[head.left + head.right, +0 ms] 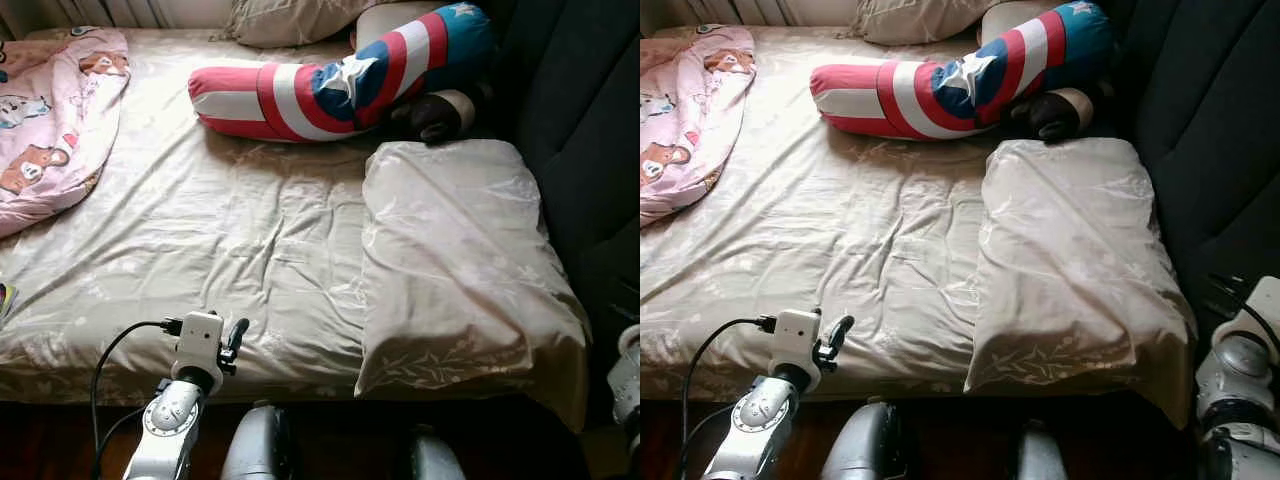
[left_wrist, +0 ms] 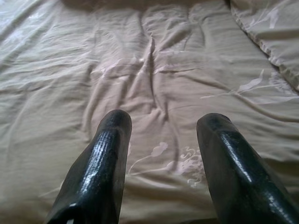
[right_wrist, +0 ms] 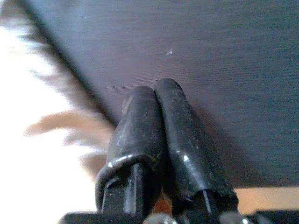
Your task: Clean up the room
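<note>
A wide bed with a wrinkled beige sheet (image 1: 230, 230) lies before me. On its right side lies a beige pillow (image 1: 455, 260). Across the head of the bed lies a red, white and blue bolster (image 1: 340, 85) with stars. A pink cartoon blanket (image 1: 55, 110) is bunched at the far left. My left gripper (image 1: 236, 338) hovers over the bed's near edge, open and holding nothing, its fingers (image 2: 110, 154) spread over the sheet. My right gripper (image 3: 156, 91) is shut on nothing, low at the right beside a dark surface; its arm (image 1: 1240, 370) shows there.
A dark upholstered panel (image 1: 580, 120) runs along the bed's right side. A second beige pillow (image 1: 290, 20) and a dark round object (image 1: 430, 115) sit at the head. A colourful item (image 1: 5, 300) pokes in at the left edge. Dark floor (image 1: 330, 440) lies below the bed front.
</note>
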Robot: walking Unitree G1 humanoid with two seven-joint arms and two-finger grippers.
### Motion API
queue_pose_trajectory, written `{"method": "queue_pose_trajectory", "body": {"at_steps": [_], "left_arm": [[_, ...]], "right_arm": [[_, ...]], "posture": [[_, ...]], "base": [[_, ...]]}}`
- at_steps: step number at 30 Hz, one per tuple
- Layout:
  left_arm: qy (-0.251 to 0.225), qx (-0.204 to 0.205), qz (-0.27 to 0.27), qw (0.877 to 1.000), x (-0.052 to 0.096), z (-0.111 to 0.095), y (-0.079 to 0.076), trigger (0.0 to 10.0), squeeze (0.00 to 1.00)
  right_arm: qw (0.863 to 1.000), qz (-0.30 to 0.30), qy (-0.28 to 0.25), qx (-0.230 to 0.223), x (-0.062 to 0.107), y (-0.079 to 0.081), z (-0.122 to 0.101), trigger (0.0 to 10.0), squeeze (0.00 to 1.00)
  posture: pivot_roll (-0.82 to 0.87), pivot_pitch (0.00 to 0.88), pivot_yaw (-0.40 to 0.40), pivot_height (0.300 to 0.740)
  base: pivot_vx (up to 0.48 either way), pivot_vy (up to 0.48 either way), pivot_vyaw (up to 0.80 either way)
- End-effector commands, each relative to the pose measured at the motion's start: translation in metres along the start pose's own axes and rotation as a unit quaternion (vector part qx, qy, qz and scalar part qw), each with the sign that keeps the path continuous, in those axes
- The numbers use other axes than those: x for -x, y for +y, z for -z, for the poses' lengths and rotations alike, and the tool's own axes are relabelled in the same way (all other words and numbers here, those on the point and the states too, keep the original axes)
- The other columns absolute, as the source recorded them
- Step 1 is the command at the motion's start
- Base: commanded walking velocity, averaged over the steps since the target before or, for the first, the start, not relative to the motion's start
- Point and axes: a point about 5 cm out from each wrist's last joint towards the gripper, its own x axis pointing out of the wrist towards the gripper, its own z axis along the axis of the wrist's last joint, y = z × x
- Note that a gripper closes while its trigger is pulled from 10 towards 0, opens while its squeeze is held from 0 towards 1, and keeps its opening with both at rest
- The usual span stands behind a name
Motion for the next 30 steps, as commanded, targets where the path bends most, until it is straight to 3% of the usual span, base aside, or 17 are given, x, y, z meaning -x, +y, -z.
{"method": "queue_pose_trajectory", "body": {"at_steps": [1,5,8,13,17,25,30], "left_arm": [[0.01,0.005,0.002,1.0,0.001,0.005,-0.001,10.0,0.0],[0.013,0.006,0.004,1.0,0.001,0.007,-0.002,10.0,0.0],[0.014,0.009,0.003,1.0,0.0,0.007,-0.003,10.0,0.0],[0.018,0.028,-0.007,0.999,-0.004,0.009,-0.003,10.0,0.0],[0.032,0.053,-0.021,0.998,-0.004,0.015,-0.001,10.0,0.0],[0.083,0.091,-0.05,0.991,0.001,0.038,0.006,10.0,0.0],[0.118,0.092,-0.049,0.988,0.007,0.053,0.005,10.0,0.0]], "right_arm": [[0.997,-0.075,-0.03,-0.01,0.005,0.022,-0.002,10.0,0.0],[0.982,-0.183,-0.05,-0.003,0.021,0.056,0.013,10.0,0.0],[0.977,-0.209,-0.049,-0.004,0.029,0.063,0.025,10.0,0.0],[0.978,-0.209,-0.007,0.005,0.04,0.064,0.055,10.0,0.0],[0.97,-0.244,0.011,0.006,0.051,0.073,0.071,10.0,0.0],[0.954,-0.285,0.085,0.033,0.073,0.081,0.114,10.0,0.0],[0.951,-0.283,0.118,0.032,0.081,0.078,0.13,10.0,0.0]], "posture": [[0.05,0.175,0.014,0.652],[0.04,0.18,0.013,0.652],[0.04,0.181,0.009,0.652],[0.04,0.18,0.006,0.671],[0.04,0.181,0.004,0.691],[0.03,0.175,0.004,0.74],[0.03,0.168,0.003,0.74]], "base": [[0.0,0.0,0.0],[0.0,0.0,0.0],[0.0,0.0,0.0],[0.0,0.0,0.0],[0.0,0.0,0.0],[0.0,0.0,0.0],[0.0,0.0,0.0]]}}
